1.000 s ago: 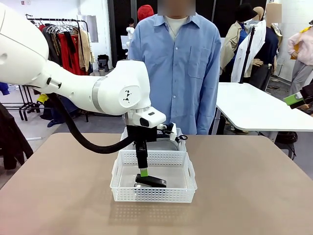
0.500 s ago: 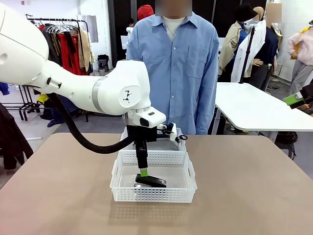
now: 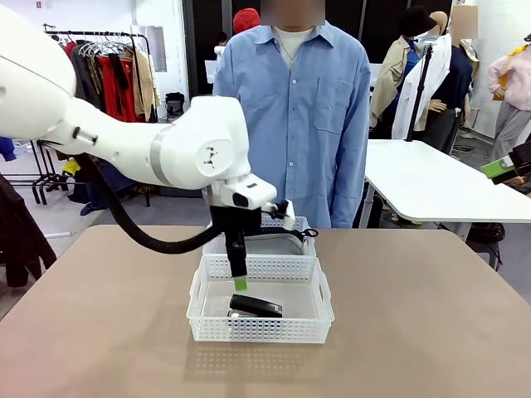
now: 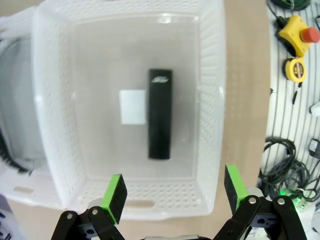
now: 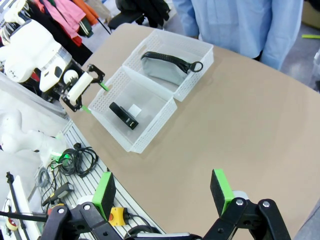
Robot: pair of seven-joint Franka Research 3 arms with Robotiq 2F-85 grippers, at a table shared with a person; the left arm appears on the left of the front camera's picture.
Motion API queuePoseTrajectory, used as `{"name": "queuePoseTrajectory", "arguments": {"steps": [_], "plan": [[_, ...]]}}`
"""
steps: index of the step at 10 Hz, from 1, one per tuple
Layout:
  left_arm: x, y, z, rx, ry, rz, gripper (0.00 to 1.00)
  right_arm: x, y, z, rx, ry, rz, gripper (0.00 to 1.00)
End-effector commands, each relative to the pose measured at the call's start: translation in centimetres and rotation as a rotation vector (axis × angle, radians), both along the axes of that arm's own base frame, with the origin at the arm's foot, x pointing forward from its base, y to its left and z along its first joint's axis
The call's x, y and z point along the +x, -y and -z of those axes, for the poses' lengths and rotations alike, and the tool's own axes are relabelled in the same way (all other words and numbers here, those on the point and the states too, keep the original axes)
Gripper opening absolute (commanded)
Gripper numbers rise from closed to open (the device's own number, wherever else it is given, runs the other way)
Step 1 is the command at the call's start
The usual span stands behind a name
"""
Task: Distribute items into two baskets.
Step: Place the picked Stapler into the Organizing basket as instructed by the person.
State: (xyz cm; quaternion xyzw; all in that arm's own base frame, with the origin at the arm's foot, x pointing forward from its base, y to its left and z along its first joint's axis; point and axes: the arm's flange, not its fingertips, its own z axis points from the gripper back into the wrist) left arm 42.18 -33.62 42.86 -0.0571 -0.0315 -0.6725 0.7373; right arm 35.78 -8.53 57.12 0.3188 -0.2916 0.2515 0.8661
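Observation:
Two white perforated baskets stand end to end mid-table. In the near basket (image 3: 259, 330) (image 4: 50, 100) (image 5: 155, 125) a small black stapler (image 3: 255, 308) (image 4: 160, 114) (image 5: 123, 115) lies flat beside a white label (image 4: 132, 107). The far basket (image 3: 309, 240) (image 5: 197, 75) holds the grey pouch (image 3: 278, 244) (image 4: 15, 100) (image 5: 161, 68) with its black strap. My left gripper (image 3: 241, 284) (image 4: 174, 189) (image 5: 89, 89) hangs open just above the stapler, touching nothing. Well back from the baskets, high over the table's edge, my right gripper (image 5: 162, 189) is open and empty.
A person in a blue shirt (image 3: 303, 108) stands at the far side, behind the baskets. Bare tabletop (image 3: 415, 315) lies left and right of the baskets. Off the table's robot side sit cables (image 4: 285, 160), a yellow stop button (image 4: 296, 31) and a tape measure (image 4: 295, 67).
My left gripper has lifted a little off the stapler and the arm has drawn slightly left. The stapler stays in the near basket.

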Motion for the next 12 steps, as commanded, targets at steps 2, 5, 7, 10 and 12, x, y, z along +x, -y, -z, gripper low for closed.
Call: {"name": "queuePoseTrajectory", "arguments": {"steps": [2, 5, 7, 10, 12], "plan": [[2.2, -6.2, -6.6, -0.07, 0.119, -0.208, 1.0, 0.0, -0.1, 0.0, -0.001, 0.004, -0.003, 1.0], [4.5, -14.8, -12.6, -0.145, 0.251, -0.428, 1.0, 0.0, -0.1, 0.0, -0.001, 0.004, -0.003, 1.0], [3.8, -20.6, -15.1, -0.167, 0.325, -0.549, 1.0, 0.0, -0.1, 0.0, -0.001, 0.004, -0.003, 1.0], [0.7, -28.1, -18.1, -0.287, 0.423, -0.686, 1.0, 0.0, -0.1, 0.0, -0.001, 0.004, -0.003, 1.0], [-1.2, -31.5, -20.4, -0.371, 0.48, -0.758, 1.0, 0.0, -0.1, 0.0, -0.001, 0.004, -0.003, 1.0]]}}
